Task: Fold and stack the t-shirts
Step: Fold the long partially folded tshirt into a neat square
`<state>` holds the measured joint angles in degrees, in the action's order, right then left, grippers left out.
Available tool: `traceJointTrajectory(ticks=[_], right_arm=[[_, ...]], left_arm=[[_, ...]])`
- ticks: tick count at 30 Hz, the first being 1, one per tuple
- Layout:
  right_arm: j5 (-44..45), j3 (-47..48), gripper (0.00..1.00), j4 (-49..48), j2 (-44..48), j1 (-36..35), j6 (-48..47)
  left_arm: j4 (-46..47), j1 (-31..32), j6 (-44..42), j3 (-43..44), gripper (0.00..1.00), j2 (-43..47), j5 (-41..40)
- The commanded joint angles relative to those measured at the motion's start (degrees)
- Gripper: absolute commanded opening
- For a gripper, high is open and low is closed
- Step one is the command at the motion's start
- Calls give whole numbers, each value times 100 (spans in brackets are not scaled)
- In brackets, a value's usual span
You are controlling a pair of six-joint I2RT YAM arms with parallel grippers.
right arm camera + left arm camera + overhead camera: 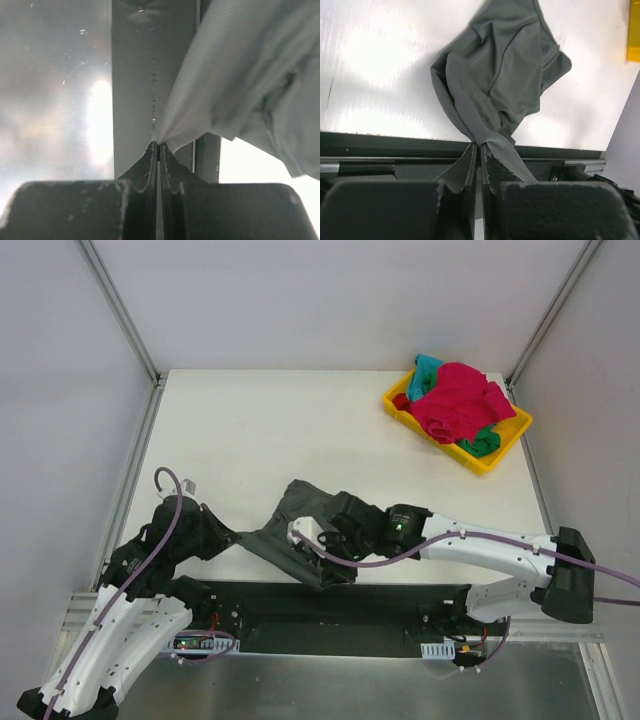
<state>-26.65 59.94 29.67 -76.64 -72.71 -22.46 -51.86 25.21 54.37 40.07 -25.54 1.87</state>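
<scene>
A dark grey t-shirt point(305, 525) lies crumpled at the near middle of the white table, partly lifted. My left gripper point(235, 537) is shut on its left edge; in the left wrist view the grey fabric point(500, 85) runs into the closed jaws point(480, 150). My right gripper point(322, 540) is shut on the shirt's near edge over the black front rail; in the right wrist view the cloth point(240, 85) is pinched at the fingertips point(158, 147). More t-shirts, red point(455, 400) and teal point(428, 370), are piled in a yellow tray point(505, 445).
The yellow tray stands at the far right of the table. A black rail point(330, 605) runs along the table's near edge. Metal frame posts point(120, 310) stand at the back corners.
</scene>
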Motion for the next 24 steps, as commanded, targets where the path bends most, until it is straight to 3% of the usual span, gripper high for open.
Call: traceJointTrajectory(ticks=[1, 4, 14, 24], right_arm=[[72, 36, 1, 276, 404, 441, 250], [388, -105, 1, 241, 545, 801, 443], [986, -395, 1, -5, 1046, 1970, 716], [741, -624, 1, -268, 633, 3271, 778]], left_arm=[[569, 45, -286, 299, 0, -301, -232], [1246, 45, -444, 395, 0, -740, 24], [2108, 45, -796, 1248, 0, -2481, -582], [2795, 45, -1191, 2109, 0, -4431, -618]])
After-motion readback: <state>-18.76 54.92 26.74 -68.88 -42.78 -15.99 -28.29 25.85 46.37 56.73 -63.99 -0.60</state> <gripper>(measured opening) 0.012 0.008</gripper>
